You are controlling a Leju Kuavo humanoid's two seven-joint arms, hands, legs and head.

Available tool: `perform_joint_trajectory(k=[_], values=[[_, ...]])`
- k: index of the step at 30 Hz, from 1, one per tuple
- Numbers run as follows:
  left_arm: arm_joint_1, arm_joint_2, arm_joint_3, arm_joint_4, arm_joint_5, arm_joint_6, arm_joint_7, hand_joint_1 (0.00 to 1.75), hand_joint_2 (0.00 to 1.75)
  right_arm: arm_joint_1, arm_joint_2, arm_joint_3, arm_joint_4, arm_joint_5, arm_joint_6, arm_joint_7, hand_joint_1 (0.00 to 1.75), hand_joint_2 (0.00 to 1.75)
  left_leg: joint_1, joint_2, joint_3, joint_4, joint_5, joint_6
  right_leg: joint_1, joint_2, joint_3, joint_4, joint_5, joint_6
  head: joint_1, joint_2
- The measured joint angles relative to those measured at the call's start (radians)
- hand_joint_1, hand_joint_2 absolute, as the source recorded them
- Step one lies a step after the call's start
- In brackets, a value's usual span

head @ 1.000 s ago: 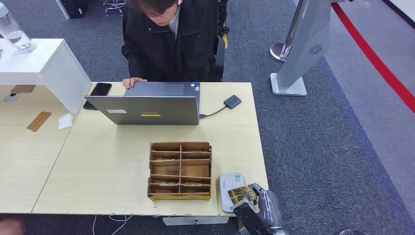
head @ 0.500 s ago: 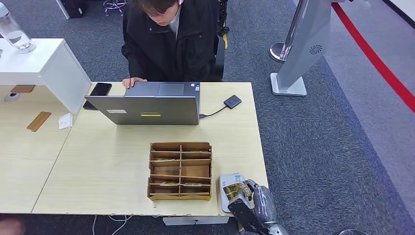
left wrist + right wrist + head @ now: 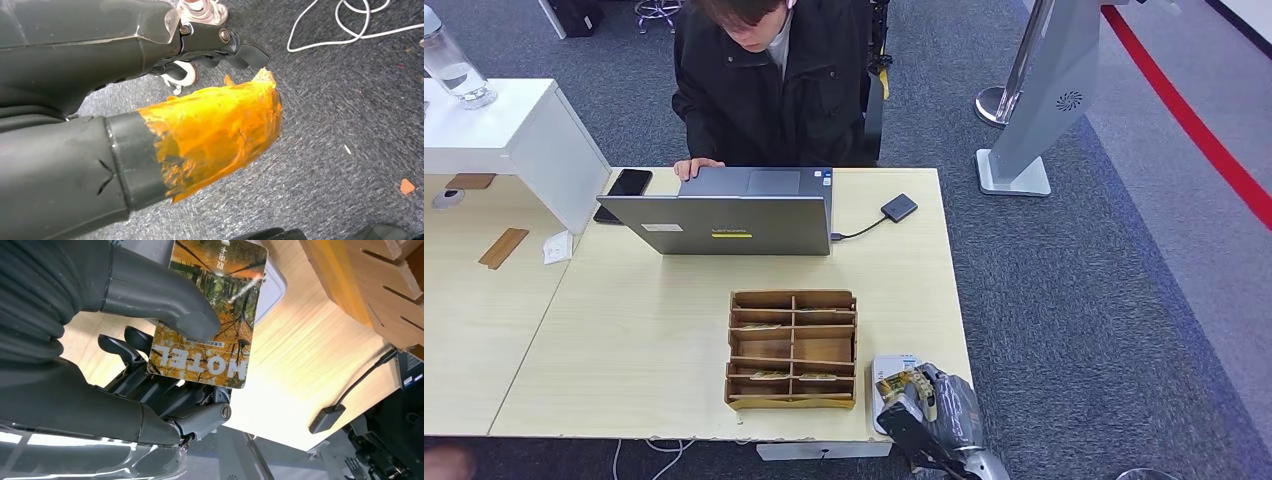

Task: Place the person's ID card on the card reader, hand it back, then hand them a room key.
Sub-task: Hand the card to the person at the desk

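Observation:
My right hand (image 3: 936, 412) is at the table's front right corner, pinching a card (image 3: 892, 386) between thumb and fingers. In the right wrist view the card (image 3: 214, 315) shows autumn trees and the word HOTEL, with the thumb (image 3: 150, 295) pressed on its face. The card hangs over the white card reader (image 3: 894, 364), whose corner (image 3: 274, 286) shows past the card's edge; I cannot tell whether they touch. My left hand (image 3: 200, 125) hangs over the grey carpet with orange tape on its thumb, holding nothing.
A wooden divided box (image 3: 792, 348) with cards in some slots stands just left of the reader. Behind it are a grey laptop (image 3: 729, 215), a person in a black jacket (image 3: 769, 80), a phone (image 3: 624, 185) and a black adapter (image 3: 899, 207).
My right hand has slid the card a little leftward, further over the card reader, which it now covers more. The person and the table items have not moved.

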Motion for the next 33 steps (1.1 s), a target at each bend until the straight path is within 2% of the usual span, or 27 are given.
perform_joint_trajectory(k=[33], values=[[0.0, 0.0, 0.004, 0.0, -0.003, 0.0, 0.002, 0.0, 0.0, 0.001, 0.014, -0.035, 0.018, 0.074, -0.013, 0.038, 1.75, 1.75, 0.0, 0.0, 0.0, 0.0, 0.0, 0.0, 0.0, 0.0, 0.0, 0.0, 0.0, 0.0, 0.0, 0.0]])
